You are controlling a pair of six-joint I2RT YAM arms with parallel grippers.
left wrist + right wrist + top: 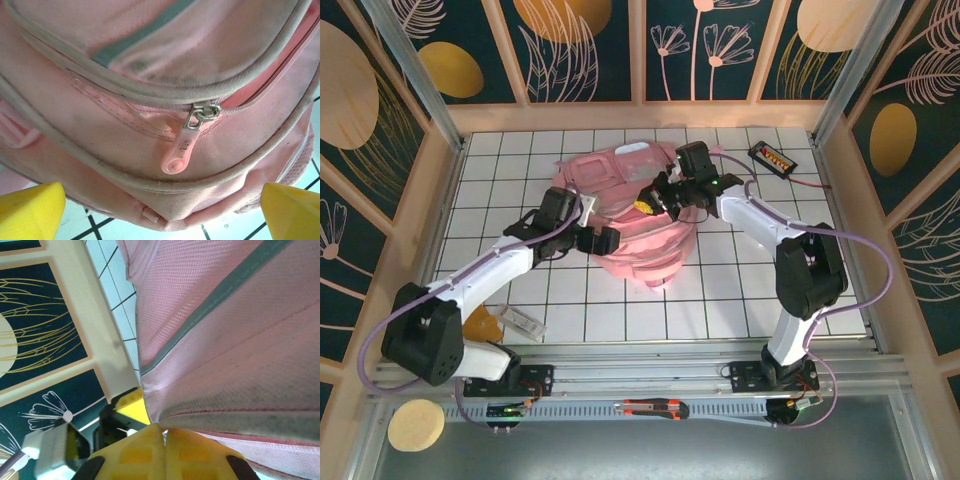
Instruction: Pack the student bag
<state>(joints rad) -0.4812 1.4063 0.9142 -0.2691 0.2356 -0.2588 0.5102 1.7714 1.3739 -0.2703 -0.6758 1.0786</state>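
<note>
bag [642, 255] lies mid-table, between the two arms. Left gripper [600, 240] is at its left side, jaws spread wide, holding nothing. In the wrist view its yellow fingertips [31, 210] flank the bag's lower edge, and the zip pull [181, 150] hangs dead ahead, centred.

My read: the step is opening that zip. To do it well, go in straight and close on the pink tab (not the metal slider). Then drag along the curve of the track, not across it.

Right gripper [164, 432] is clamped shut, apparently on a fold of bag fabric near a grey strip [210, 305]. The view is tight, so I can't tell how much it has. It should hold that taut as counter-pull.

Writing: the pull has embossed marks, unreadable. Black device [772, 157] far right shows orange dots, no legible text.
</note>
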